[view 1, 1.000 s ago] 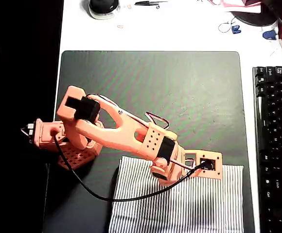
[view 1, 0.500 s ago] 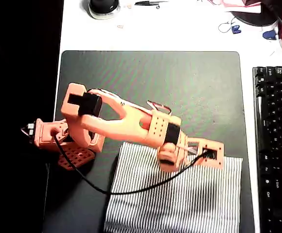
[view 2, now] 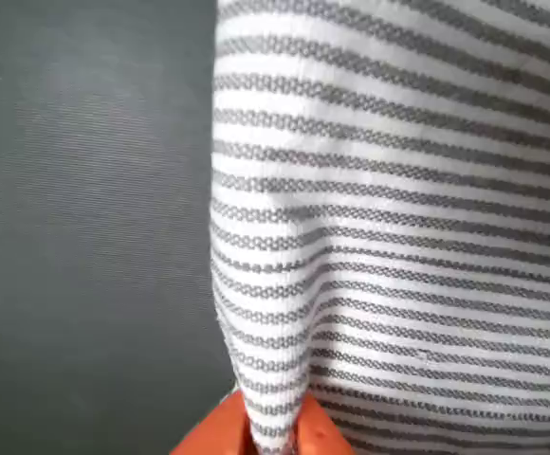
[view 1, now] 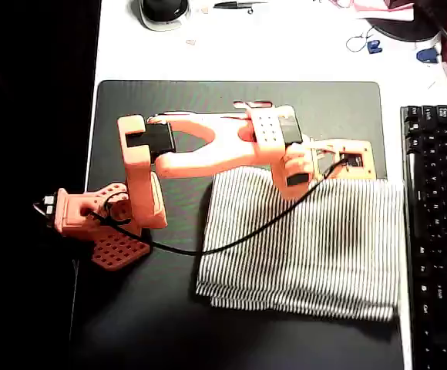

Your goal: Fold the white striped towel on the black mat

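Here is the orange arm (view 1: 208,146) reaching across the upper part of the black mat (view 1: 146,308) in the overhead view, its base sitting at the mat's left edge. The gripper (view 1: 300,179) is out over the mat's upper right area, right at the top edge of the towel (view 1: 316,247). The towel lies on the mat's right half, spread wide, its right edge running along the mat's right side next to the keyboard (view 1: 438,231). Its lower edge shows a doubled layer, a second edge peeking out just under the top one. A black cable (view 1: 208,248) trails from the base across the towel's upper left part and up to the gripper.

Down in the wrist view, the gripper (view 2: 273,431) is clamped on the cloth: a pinch of striped towel (view 2: 398,237) is gathered between the orange fingertips (view 2: 209,438) at the bottom of the picture, and the fabric fans out from that pinch up and to the right. The towel's left edge hangs nearly straight, with the dark mat (view 2: 85,227) showing beside it. The stripes bend and bunch toward the grip point.

Above the mat, on the white desk (view 1: 285,46), sit a round dark object (view 1: 163,11) and a few small bits.
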Motion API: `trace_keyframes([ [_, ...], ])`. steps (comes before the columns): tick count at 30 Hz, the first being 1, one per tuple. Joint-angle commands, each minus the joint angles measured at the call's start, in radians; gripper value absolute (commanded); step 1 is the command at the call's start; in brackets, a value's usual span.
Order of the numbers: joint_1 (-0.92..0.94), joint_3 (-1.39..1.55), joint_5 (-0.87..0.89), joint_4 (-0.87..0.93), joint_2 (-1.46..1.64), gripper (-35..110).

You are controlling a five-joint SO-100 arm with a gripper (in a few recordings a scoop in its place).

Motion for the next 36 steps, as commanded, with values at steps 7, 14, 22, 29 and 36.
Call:
trace_keyframes([
  [7, -0.037, -0.044, 0.026, -0.012, 0.014, 8],
  [14, 0.003, 0.186, -0.026, -0.092, 0.244, 0],
  [22, 0.087, 0.67, -0.064, -0.153, 0.828, 0],
  [29, 0.19, 0.971, -0.064, -0.054, 1.256, 0],
  [36, 0.213, 1.18, -0.054, 0.072, 1.637, 0],
])
